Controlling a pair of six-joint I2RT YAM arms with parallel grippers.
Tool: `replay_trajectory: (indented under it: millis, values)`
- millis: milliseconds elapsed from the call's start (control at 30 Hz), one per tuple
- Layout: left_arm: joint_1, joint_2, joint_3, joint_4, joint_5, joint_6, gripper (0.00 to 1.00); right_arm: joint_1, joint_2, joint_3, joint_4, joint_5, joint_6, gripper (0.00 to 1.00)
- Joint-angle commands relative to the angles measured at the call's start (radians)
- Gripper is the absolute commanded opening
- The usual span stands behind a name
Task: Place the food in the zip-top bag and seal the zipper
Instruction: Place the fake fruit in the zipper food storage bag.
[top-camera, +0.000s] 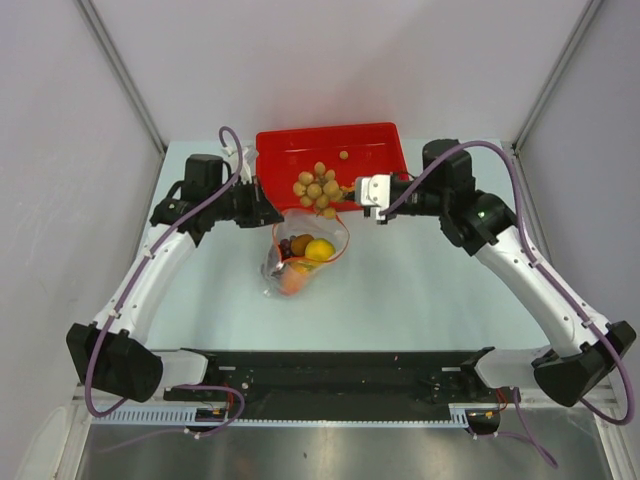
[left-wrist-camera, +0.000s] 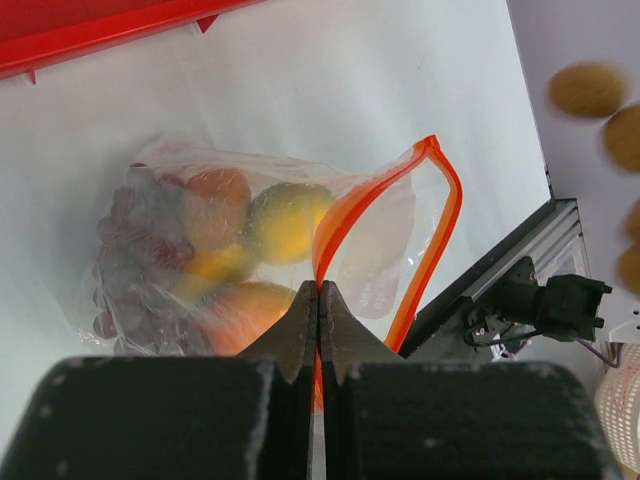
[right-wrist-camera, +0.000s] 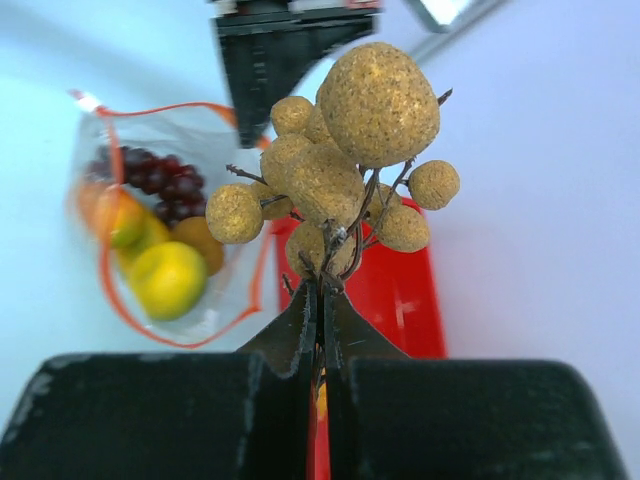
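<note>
Clear zip-top bag (top-camera: 305, 255), mid-table, long axis near-to-far, open mouth toward red tray (top-camera: 375, 148), holds mangoes (right-wrist-camera: 168, 278) and grapes (right-wrist-camera: 165, 182); left gripper (left-wrist-camera: 318, 290) pinches its zipper (left-wrist-camera: 432, 148); right gripper (right-wrist-camera: 320, 292) clamps tan ball cluster (right-wrist-camera: 330, 180) aloft by the mouth.

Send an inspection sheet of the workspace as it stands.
Surface: pale table, no spills seen.
Job's things: zip-top bag on the table, mouth open, grapes and yellow fruit inside; tan ball cluster held in the air near the bag's mouth.
Clutter: red tray behind the bag, one loose tan ball in it.
Tools: left tool shut on the zipper; right tool shut on the cluster's stem.
Cables: purple cables along both arms, apart from the bag.
Surroundings: plain walls, metal frame posts.
</note>
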Motion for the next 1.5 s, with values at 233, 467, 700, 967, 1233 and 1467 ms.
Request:
replay_trajectory:
  millis: [233,467,700,967,1233,1467]
  values:
    - [0.005,-0.039,-0.024,0.068,0.048,-0.018,0.00,0.132,0.087,-0.016,-0.157,-0.047,-0.018,0.00]
    - [0.005,-0.039,-0.036,0.079,0.057,-0.017,0.00,0.162,0.199,-0.016,-0.105,0.060,-0.034,0.00]
    - [0.005,-0.038,-0.051,0.086,0.064,-0.018,0.00,0.214,0.300,-0.016,-0.026,0.190,-0.056,0.00]
    - [0.005,-0.036,-0.073,0.097,0.073,-0.020,0.00,0.316,0.364,-0.016,0.018,0.351,-0.201,0.00]
    - [0.005,-0.037,-0.097,0.106,0.085,-0.021,0.00,0.366,0.401,-0.016,0.007,0.392,-0.366,0.00]
    - [0.005,-0.033,-0.096,0.105,0.091,-0.018,0.00,0.346,0.435,-0.014,0.040,0.346,-0.458,0.00]
